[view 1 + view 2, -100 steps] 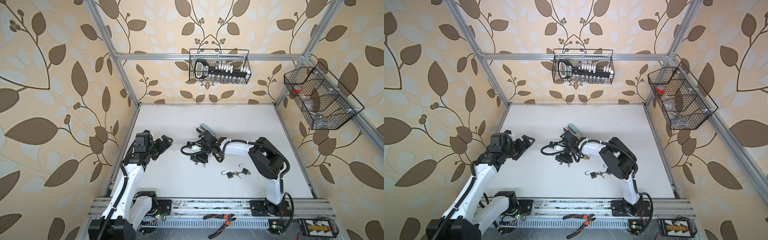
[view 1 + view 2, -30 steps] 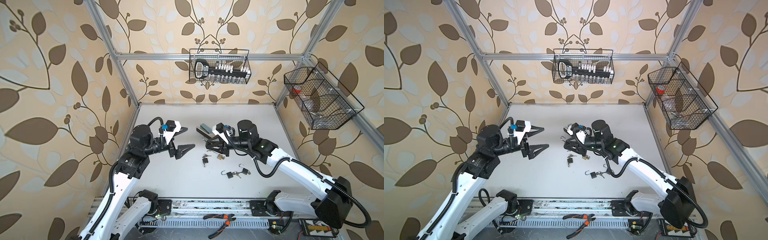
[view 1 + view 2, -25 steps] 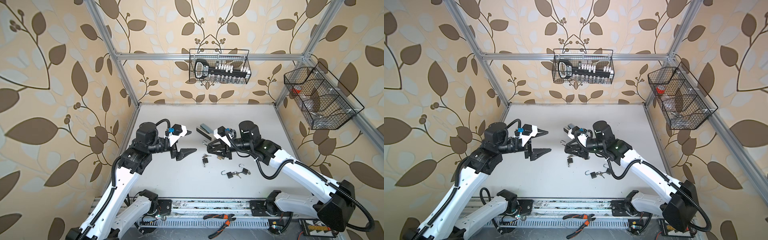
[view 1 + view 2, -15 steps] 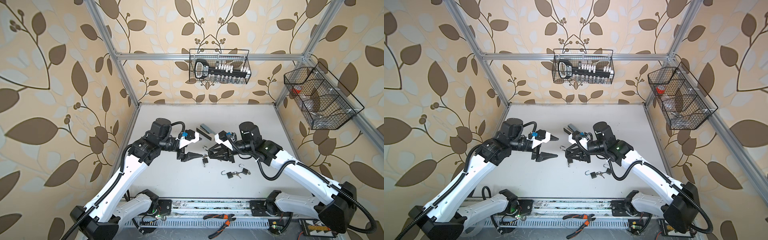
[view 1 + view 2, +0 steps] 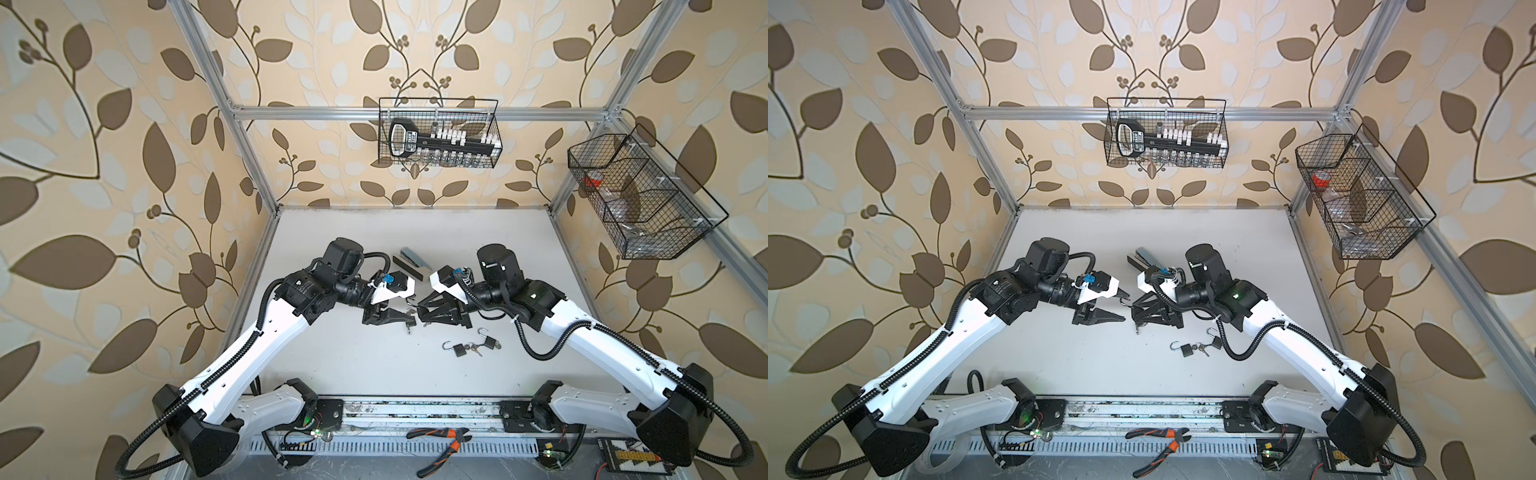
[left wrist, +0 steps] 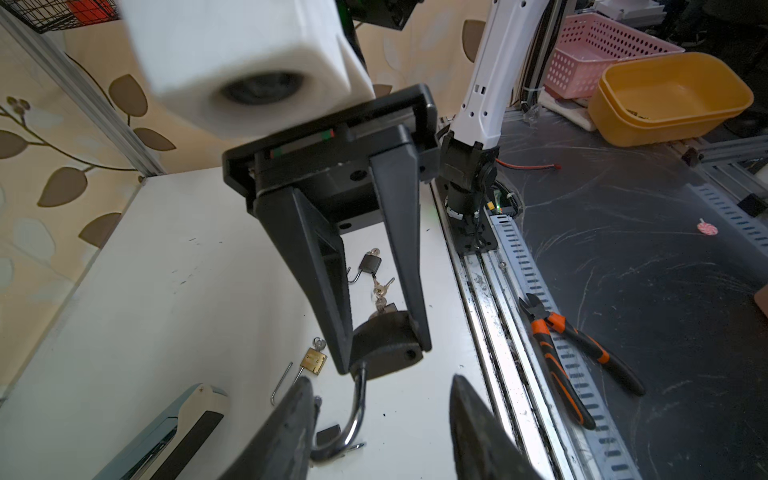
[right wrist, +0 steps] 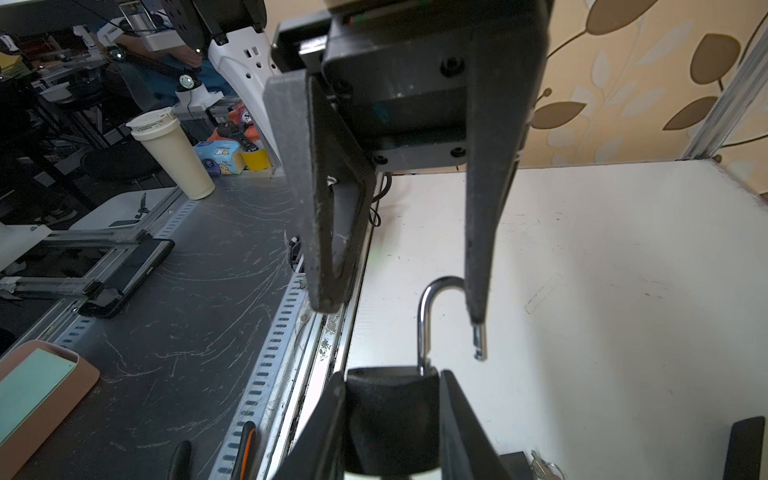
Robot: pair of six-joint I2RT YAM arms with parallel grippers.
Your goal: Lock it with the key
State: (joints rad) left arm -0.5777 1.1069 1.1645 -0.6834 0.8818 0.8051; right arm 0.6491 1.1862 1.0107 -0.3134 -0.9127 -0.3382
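Right hand (image 7: 392,376) pinches the padlock (image 7: 390,411) by its black body, one finger on each narrow side edge. We hold it in the air just in front of the stapler (image 5: 413,261), clear of the worktop (image 5: 374,374). Its shackle (image 7: 422,316) is sprung open and points straight away from our right hand toward the left hand (image 7: 403,311), so the padlock's long axis runs from hand to hand.

Our left hand is spread, with a clear gap between its fingers. The shackle's bow sits in that gap, close to one finger in the left wrist view. In the right wrist view one finger crosses the free leg, and the leg's tip shows just past the fingertip. Whether that finger touches the steel we cannot tell.

We judge that the coming move turns on this line-up. The left hand is the nearer one to the shackle, and a push along the padlock's axis toward the right hand would seat the free leg, provided that leg faces its hole.

Part of another black lock, lying on the worktop, shows under the padlock in both top views.

A brass lock (image 6: 313,360) lies on the worktop near the stapler. Two small locks (image 5: 460,350) lie farther from the stapler, on the right arm's side.
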